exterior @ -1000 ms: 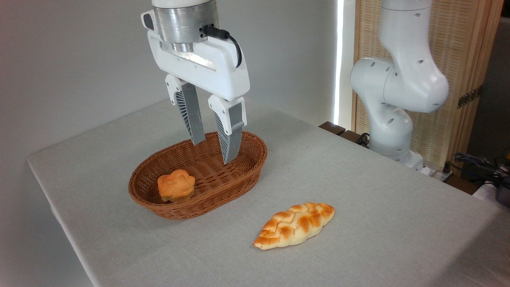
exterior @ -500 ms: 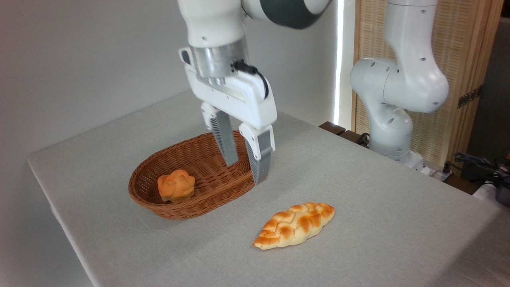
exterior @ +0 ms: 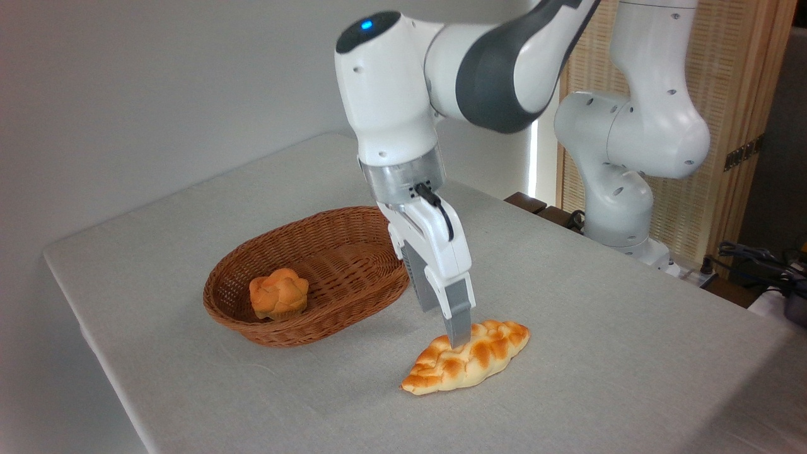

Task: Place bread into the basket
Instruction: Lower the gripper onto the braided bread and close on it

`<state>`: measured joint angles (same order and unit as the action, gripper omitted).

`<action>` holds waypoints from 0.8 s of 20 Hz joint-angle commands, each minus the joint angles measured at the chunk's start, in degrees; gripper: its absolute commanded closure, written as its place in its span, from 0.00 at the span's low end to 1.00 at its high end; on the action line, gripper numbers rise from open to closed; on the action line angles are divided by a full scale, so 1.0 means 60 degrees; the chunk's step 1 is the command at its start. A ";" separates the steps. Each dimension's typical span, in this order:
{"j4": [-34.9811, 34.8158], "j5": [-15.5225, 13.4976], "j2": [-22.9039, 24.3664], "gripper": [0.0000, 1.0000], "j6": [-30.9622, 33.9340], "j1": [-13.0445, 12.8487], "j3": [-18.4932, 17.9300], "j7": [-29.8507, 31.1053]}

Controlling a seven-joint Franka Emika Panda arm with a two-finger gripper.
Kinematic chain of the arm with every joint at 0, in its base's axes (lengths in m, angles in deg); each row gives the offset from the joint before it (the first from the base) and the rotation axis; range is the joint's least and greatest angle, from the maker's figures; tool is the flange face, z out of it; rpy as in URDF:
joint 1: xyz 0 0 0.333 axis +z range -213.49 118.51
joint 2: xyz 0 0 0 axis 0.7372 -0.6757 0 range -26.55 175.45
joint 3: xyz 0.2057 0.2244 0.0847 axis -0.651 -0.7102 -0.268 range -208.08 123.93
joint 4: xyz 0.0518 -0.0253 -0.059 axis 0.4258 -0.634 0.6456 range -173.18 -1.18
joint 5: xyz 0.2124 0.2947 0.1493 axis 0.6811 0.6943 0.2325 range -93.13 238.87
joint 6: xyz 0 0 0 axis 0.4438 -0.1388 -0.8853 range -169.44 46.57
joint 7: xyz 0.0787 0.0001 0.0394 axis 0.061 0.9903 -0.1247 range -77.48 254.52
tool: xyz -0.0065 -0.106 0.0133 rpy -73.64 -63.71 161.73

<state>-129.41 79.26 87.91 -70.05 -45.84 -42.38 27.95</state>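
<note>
Lying under the pincer, the bread seems touched; finger spread hidden.

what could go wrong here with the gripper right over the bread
1. The gripper is down at the bread's top, seen edge-on; its fingers may press into the crust rather than straddle it.
2. The bread is long; a grip off its middle could let it tilt and slip.
3. The bun already sits in the basket; the bread could land on it.
</note>
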 commanded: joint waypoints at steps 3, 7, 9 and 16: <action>-0.0359 0.0882 -0.0089 0.00 -0.0433 -0.0056 -0.0169 -0.0202; -0.0652 0.0897 -0.0192 0.00 -0.0901 -0.0056 -0.0169 -0.0173; -0.0842 0.0897 -0.0266 0.00 -0.1179 -0.0056 -0.0184 -0.0159; -0.1004 0.0897 -0.0281 0.61 -0.1429 -0.0056 -0.0271 -0.0173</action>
<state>-134.18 84.15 86.47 -76.75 -45.83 -42.80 27.94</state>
